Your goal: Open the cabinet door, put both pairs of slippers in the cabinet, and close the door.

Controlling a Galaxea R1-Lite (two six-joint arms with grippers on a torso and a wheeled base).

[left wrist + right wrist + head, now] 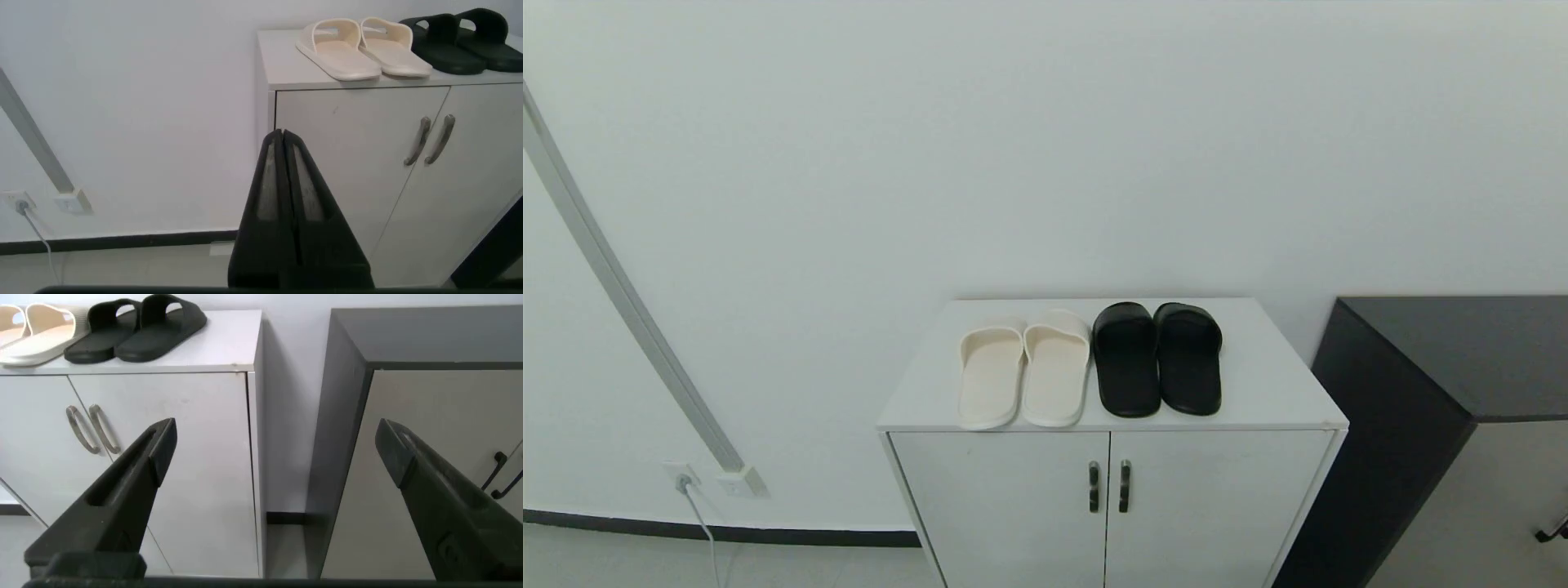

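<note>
Head view takes in a pale wall (1045, 147), and against it a low white cabinet (1005, 506) with a dark cabinet (1421, 392) just beside it on the robot's right. Both white doors are shut, so I judge the task to be at its very start, with opening a door as the step in hand. On the cabinet's top lie the two pairs side by side, toes to the wall: the cream slippers (1054, 376) on the left, their heels reaching the front edge, and the black slippers (1127, 363) touching them on the right. Two upright bar handles, the left handle (1094, 487) and the right handle (1125, 485), sit close together where the doors meet. To open well, the fingers should come in square around one handle only, without catching its neighbour, then pull along the door's hinge arc rather than straight back, gently enough not to shake the slippers at the edge. The left pincer (283, 204) is clenched, fingers pressed flat together, grasping nothing, in front of the cabinet's left corner. The right pincer (274, 433) is spread wide and empty, facing the gap between the two cabinets.
</note>
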